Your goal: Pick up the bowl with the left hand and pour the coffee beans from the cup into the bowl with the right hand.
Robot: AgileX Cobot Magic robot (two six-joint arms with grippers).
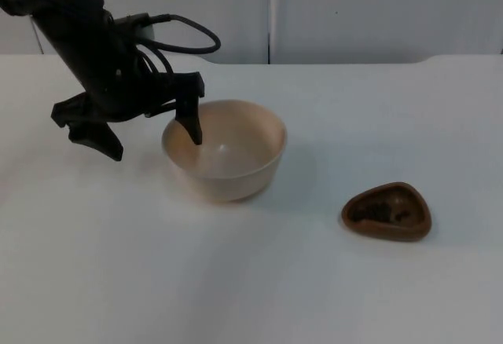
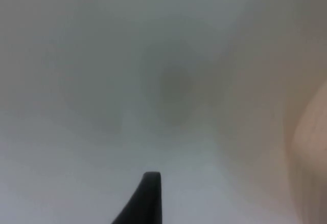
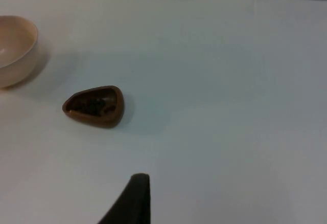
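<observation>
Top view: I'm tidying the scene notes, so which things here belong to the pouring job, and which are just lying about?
Part of the job:
- bowl, beige, standing on the table
- cup, brown, dark coffee beans inside, off to the bowl's right
- left gripper, jaws open astride the bowl's near-left rim

Just lying about:
- nothing loose; the white table and grey partition wall are just the setting

left wrist view: blurred, pale bowl wall cut off at the frame edge | top view: left gripper finger hides part of the bowl rim | cup contents: dark, too small to identify | right wrist view: bowl cut off by the edge
</observation>
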